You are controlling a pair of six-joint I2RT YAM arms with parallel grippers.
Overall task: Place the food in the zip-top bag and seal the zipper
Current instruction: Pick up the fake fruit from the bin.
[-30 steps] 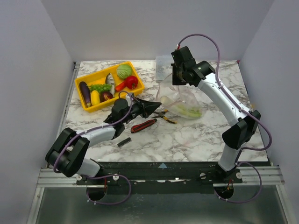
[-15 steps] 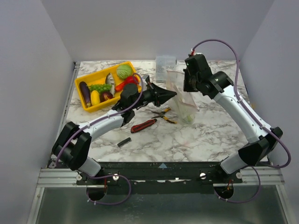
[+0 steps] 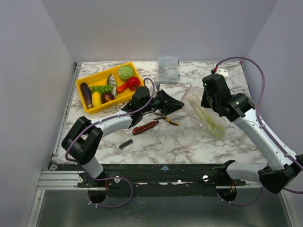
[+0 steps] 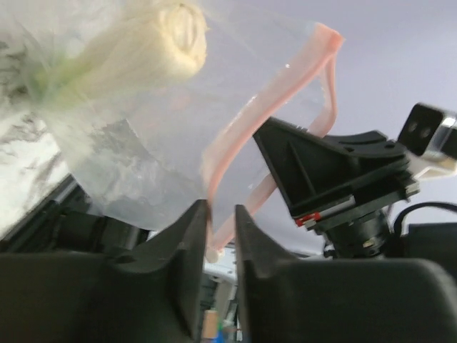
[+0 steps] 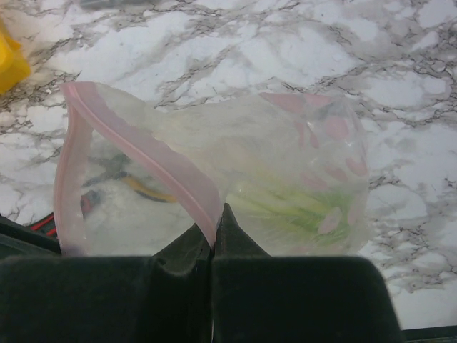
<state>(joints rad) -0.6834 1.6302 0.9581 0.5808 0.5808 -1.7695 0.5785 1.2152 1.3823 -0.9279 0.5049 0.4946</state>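
- The zip-top bag (image 3: pixel 204 112) hangs clear of the worktop (image 3: pixel 189 142) on the right side, mouth up and to the left. One pale celery stalk (image 3: pixel 209 121) lies inside it.
- Its zipper (image 4: pixel 271 121) runs as a pink strip down to the left gripper (image 4: pixel 220 232). The lower end sits in the narrow gap between that gripper's jaws, which are not visibly pressing on it.
- The right gripper (image 5: pixel 213 227) has its jaws closed tight on the pink strip partway along the mouth and carries the bag's weight.
- The step in hand looks like the left arm letting go of the mouth. If it takes hold again, it should close on the stiff strip alone, not on the thin film beside it, which would likely crumple or slip.
- Once both hold, draw apart gently. A hard pull could tear the strip out of the right jaws or tip the celery out.
- The cabbage (image 3: pixel 125 72), tomato (image 3: pixel 133 83), eggplant (image 3: pixel 85 94) and the rest wait in the yellow tray (image 3: pixel 102 71), well apart from the bag, so sealing looks premature.
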